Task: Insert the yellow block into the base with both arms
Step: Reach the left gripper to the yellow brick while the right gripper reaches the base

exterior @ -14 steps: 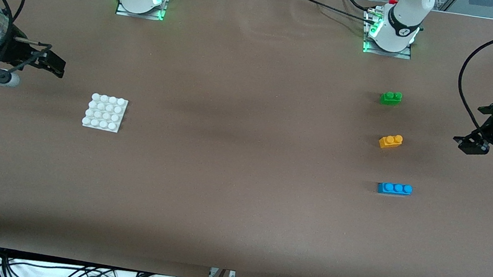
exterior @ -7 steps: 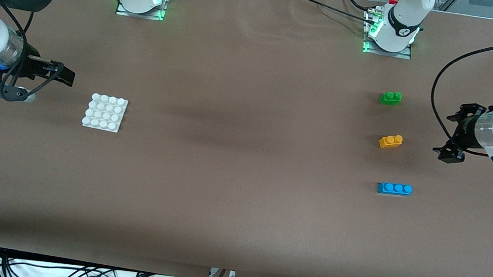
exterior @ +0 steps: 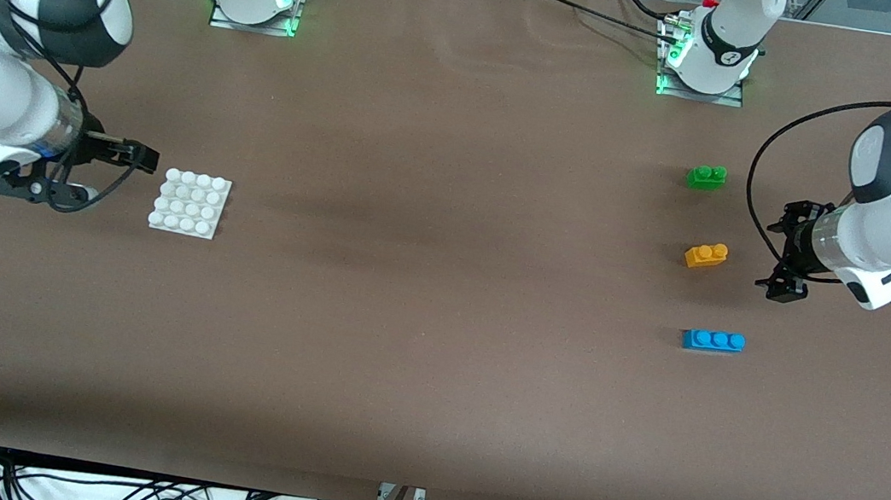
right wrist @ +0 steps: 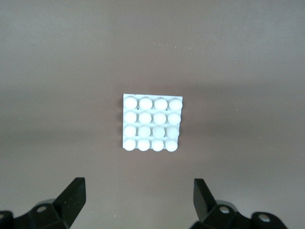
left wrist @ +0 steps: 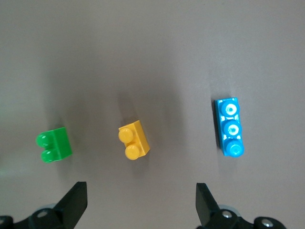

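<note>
Yellow block (exterior: 706,255) lies untouched between the green brick (exterior: 706,177) and blue brick (exterior: 713,340); left gripper (exterior: 784,282), spread wide, hangs beside it, likely approaching. Right gripper (exterior: 133,155), also wide, hovers beside the base (exterior: 190,203), probably to steady it.

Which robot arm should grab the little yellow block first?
The left arm, probably. Its left gripper hangs with jaws open right beside the yellow block, which lies free on the table. The right gripper, also open, is at the other end by the white base.

On the brown table (exterior: 441,284), the base (exterior: 190,203) is white, the block (exterior: 706,255) yellow-orange, other bricks green (exterior: 706,177) and blue (exterior: 713,340).
</note>
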Controlling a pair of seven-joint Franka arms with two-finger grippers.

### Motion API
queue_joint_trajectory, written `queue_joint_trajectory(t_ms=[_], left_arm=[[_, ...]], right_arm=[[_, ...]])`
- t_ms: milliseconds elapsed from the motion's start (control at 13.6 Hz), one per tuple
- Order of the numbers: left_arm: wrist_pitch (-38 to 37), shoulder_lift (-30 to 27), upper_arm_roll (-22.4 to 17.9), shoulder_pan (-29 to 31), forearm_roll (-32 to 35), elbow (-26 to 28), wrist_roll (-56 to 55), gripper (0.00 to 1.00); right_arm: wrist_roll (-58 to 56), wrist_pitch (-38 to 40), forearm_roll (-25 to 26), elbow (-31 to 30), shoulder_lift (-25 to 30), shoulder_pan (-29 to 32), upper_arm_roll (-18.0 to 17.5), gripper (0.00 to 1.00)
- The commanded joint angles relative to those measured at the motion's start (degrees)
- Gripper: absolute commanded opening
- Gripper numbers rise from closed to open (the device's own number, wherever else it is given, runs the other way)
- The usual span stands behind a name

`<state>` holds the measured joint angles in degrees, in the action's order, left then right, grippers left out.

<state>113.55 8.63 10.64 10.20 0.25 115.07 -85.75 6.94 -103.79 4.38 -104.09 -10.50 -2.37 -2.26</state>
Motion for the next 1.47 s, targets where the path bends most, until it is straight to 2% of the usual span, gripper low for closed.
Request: queue_joint_trajectory(t_ms=[0,367,735,1102,1396], left_arm=[[6.3,-2.3,0.1,0.4,-1.7,5.8,-2.5,1.00],[13.8,0.1,-0.1,0.5,-2.6,9.0,-9.4,1.00],[24.1,1.3,-0.3,0.4,-1.8,14.6,-16.7,1.00],[32.0,2.5,-0.4,0.4,-1.7,19.3,-17.3,1.00],[37.7,2.5,-0.3,0.4,0.8,23.7,-17.3,1.00]], right_arm=[[0.5,-6.5,0.5,-7.3,1.2,0.3,0.9,1.00],[0.6,-19.3,1.7,-16.7,0.2,0.3,3.1,1.00],[3.9,-23.5,1.6,-17.4,-3.6,0.3,3.9,1.00],[4.0,-29.7,1.6,-18.0,-7.3,0.3,3.9,1.00],[3.9,-34.9,1.6,-19.3,-9.9,0.4,4.5,1.00]])
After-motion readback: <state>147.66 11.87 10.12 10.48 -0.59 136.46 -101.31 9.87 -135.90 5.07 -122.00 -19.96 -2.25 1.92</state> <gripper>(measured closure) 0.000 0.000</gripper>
